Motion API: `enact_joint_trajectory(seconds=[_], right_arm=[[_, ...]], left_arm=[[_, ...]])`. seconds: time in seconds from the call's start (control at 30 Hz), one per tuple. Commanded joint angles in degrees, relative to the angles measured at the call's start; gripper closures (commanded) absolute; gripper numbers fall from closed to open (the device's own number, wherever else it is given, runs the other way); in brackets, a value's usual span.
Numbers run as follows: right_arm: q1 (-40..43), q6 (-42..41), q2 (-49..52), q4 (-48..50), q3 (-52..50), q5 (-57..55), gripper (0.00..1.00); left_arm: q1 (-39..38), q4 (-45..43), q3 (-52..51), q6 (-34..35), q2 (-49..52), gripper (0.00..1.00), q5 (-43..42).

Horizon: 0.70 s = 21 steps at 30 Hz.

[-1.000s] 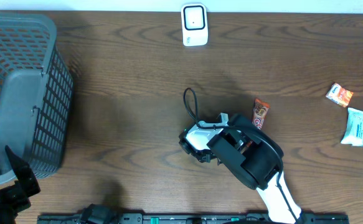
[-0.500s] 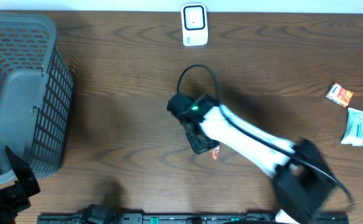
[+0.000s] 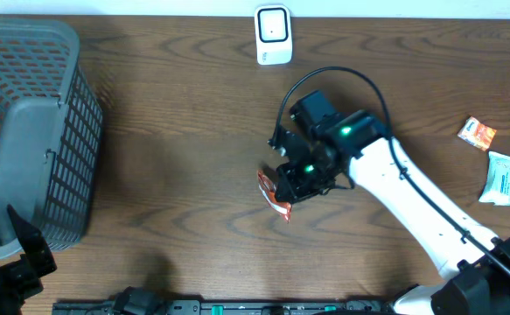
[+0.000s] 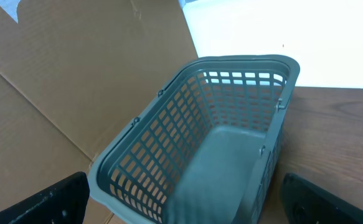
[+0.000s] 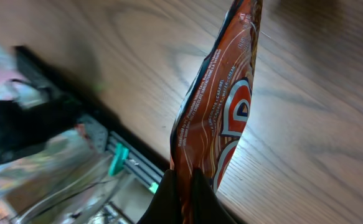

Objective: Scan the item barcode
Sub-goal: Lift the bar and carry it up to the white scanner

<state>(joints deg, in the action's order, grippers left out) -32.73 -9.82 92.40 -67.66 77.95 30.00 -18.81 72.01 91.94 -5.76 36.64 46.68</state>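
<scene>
The right gripper (image 5: 182, 186) is clamped together on the bottom edge of an orange-brown snack packet (image 5: 223, 115), its two dark fingertips pinching the crimped seam; in the wrist view the packet stands up from the fingers, turned nearly edge-on, with a round red-and-white logo on its printed face; whether its far end touches the wooden table (image 3: 176, 131) I cannot tell; from overhead the packet sits near the middle of the table, just to the left of the right arm's wrist, which reaches in from the lower right with a black cable looping over it; the white barcode scanner (image 3: 273, 35) stands at the far edge of the table, well apart from the packet; the left gripper (image 4: 190, 196) has its fingers spread wide apart, holding nothing, over the near left corner, looking into a grey plastic basket (image 3: 58, 52) at the left side; a small orange packet (image 3: 478, 133) and a white-and-teal packet (image 3: 505, 178) lie near each other at the right edge.
</scene>
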Motion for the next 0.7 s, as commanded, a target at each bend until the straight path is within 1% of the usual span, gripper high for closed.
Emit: enact_joint_trajectory(seconds=[0.0, 0.23, 0.33, 0.5, 0.67], right_arm=[[4.2, 8.3, -0.3, 0.2, 0.4, 11.3, 0.99], [10.1, 14.5, -0.3, 3.5, -1.7, 19.1, 0.99], [12.2, 19.0, -0.2, 5.0, -2.8, 27.1, 0.99], [14.4, 22.9, -0.2, 6.1, -3.6, 34.8, 0.99], [14.9, 26.4, -0.2, 6.5, -3.8, 38.2, 0.99]], left_arm=[[0.2, 0.0, 0.2, 0.7, 0.0, 0.02, 0.3], [0.2, 0.0, 0.2, 0.7, 0.0, 0.02, 0.3], [0.2, 0.0, 0.2, 0.7, 0.0, 0.02, 0.3], [0.2, 0.0, 0.2, 0.7, 0.0, 0.02, 0.3], [0.2, 0.0, 0.2, 0.7, 0.0, 0.02, 0.3]])
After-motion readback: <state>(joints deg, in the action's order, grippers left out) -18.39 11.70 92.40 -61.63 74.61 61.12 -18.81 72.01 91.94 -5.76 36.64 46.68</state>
